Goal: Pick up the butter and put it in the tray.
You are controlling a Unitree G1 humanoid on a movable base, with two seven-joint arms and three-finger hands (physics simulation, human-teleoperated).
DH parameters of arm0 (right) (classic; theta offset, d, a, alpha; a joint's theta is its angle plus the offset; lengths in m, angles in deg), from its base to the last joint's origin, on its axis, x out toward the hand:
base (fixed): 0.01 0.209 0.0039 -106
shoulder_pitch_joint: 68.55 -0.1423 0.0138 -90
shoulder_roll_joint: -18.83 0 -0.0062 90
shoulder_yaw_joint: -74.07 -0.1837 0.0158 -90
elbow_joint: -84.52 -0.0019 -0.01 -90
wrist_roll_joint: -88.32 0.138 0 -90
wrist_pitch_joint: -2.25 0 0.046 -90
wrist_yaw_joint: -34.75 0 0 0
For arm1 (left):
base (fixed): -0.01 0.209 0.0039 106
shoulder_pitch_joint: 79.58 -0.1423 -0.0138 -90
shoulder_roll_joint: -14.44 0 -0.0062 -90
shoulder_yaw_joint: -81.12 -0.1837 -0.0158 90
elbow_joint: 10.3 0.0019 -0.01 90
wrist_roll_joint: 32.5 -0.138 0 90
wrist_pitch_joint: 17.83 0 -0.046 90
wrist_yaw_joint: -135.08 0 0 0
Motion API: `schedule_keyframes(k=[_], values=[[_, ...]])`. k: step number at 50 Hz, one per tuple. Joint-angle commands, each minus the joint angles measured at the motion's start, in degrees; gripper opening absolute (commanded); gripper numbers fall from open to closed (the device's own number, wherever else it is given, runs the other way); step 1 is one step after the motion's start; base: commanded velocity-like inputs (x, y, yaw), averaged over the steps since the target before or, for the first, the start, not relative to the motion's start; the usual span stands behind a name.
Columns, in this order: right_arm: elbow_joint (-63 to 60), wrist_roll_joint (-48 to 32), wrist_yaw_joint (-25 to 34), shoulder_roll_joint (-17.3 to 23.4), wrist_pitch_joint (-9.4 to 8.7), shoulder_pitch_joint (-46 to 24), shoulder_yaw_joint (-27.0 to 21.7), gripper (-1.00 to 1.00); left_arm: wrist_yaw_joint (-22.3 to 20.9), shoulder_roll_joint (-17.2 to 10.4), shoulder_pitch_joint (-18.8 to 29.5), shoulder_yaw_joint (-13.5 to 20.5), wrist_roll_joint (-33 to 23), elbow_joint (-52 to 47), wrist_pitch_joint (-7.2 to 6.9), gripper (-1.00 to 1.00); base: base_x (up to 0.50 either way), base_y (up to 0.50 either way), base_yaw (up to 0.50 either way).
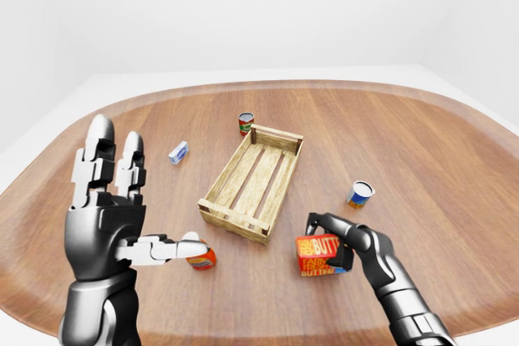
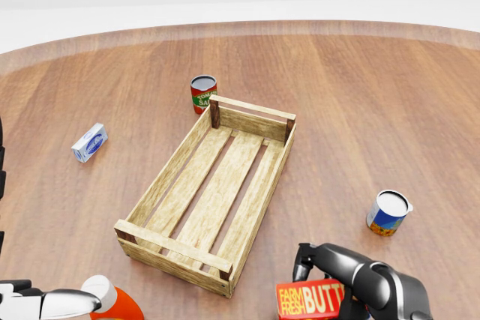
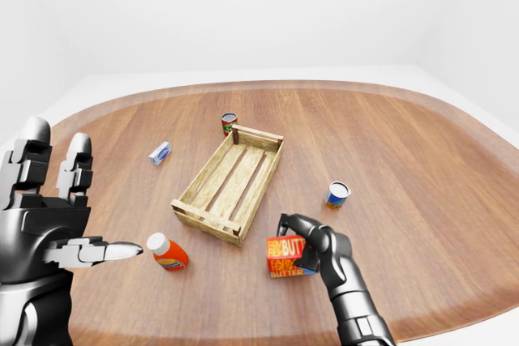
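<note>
The butter [image 1: 317,254] is a red and orange box lettered "FARM FRESH BUTTER"; it stands on the wooden table right of the tray's near corner. My right hand [image 1: 339,242] is shut round it, fingers over its top and right side. It also shows at the bottom of the head view [image 2: 315,299]. The tray [image 1: 252,181] is an empty slatted wooden crate in the middle of the table. My left hand [image 1: 109,200] is open and raised at the left, fingers up, thumb pointing right.
An orange bottle with a white cap [image 1: 199,254] stands by my left thumb. A red tomato can [image 1: 246,122] stands at the tray's far corner. A blue and white can [image 1: 360,194] stands to the right. A small blue and white box [image 1: 178,152] lies at the left.
</note>
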Motion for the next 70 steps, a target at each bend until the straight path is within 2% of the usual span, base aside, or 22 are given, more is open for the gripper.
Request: schedule_keyframes(k=[1,10,16,28,32,37,50,63,70], values=[[-20.13,-19.61,4.66,0.01,0.0,3.68,0.1,-1.0,-0.22,0.15,-0.28,0.08,0.01,-0.17,0.0,1.0,0.0,0.0,0.0],[-21.98,-34.61,4.66,-3.93,0.0,-0.05,-3.71,-1.0,-0.15,0.08,0.0,0.29,0.2,-0.1,0.0,1.0,0.0,0.0,0.0],[-21.61,-39.31,4.66,-5.41,0.0,-3.38,-5.52,-1.0,-0.17,0.11,-0.1,0.05,0.05,0.32,0.0,1.0,0.0,0.0,0.0],[-24.84,-47.0,4.66,-8.7,0.0,-11.43,-6.17,-1.0,0.01,0.0,0.0,-0.08,0.01,0.47,0.0,1.0,0.0,0.0,0.0],[-25.21,-51.78,4.66,-9.57,0.0,-15.63,-6.32,-1.0,0.07,-0.05,0.14,0.1,0.12,0.39,0.0,1.0,0.0,0.0,0.0],[-22.3,-53.19,4.66,-9.53,0.0,-22.43,-7.51,-1.0,0.08,-0.02,0.09,-0.05,0.02,0.29,0.0,1.0,0.0,0.0,0.0],[-8.06,-34.59,4.66,-9.31,0.0,-36.23,-4.75,-1.0,0.16,-0.2,0.51,-0.05,-0.05,0.89,0.0,1.0,0.0,0.0,0.0],[5.34,-9.88,4.66,-11.23,0.0,-46.07,-3.21,-1.0,0.17,-0.17,0.23,0.03,0.17,0.01,0.0,1.0,0.0,0.0,0.0],[14.03,4.76,-8.27,-10.76,0.0,-50.2,-4.32,-1.0,0.23,-0.21,0.52,0.3,0.32,0.01,0.0,1.0,0.0,0.0,0.0]])
